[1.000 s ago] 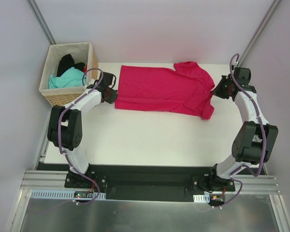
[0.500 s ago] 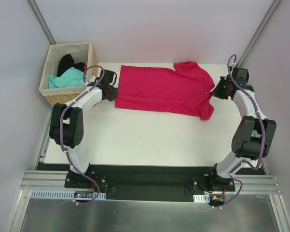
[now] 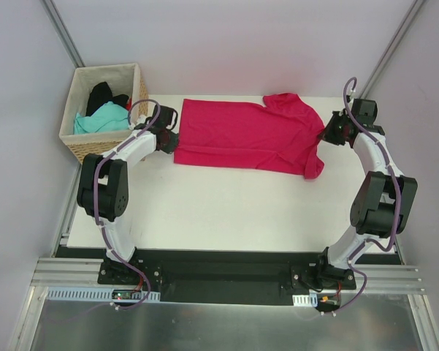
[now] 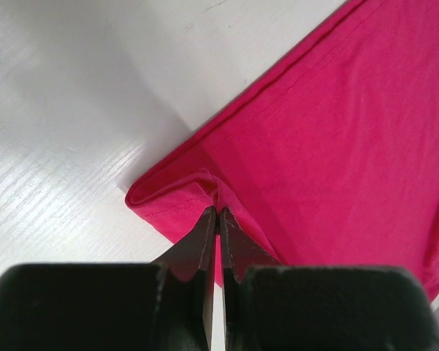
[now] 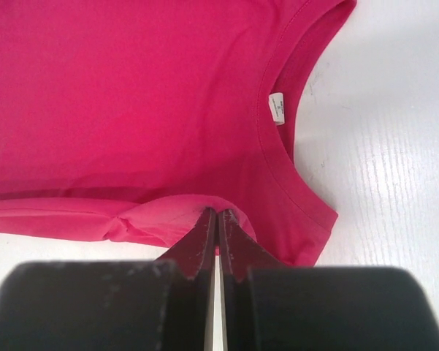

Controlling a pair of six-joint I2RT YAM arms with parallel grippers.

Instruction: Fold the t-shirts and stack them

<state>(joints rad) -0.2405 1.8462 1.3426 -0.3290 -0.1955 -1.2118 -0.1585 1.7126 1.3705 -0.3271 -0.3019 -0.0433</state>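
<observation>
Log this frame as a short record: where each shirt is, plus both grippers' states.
pink shirt: spread on the table
left gripper: shut on pink shirt, at a hem corner
right gripper: shut on pink shirt, near the collar
teal shirt: in the basket
black shirt: in the basket, behind the teal one
red shirt: in the basket
stack: not started

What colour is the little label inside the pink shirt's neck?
White. The label on the pink shirt shows best in the right wrist view.

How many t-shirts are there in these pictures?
At least 4: a pink t-shirt laid out on the table, plus a teal garment, a black garment and a red garment bundled in the wicker basket. More may be hidden under them.
</observation>
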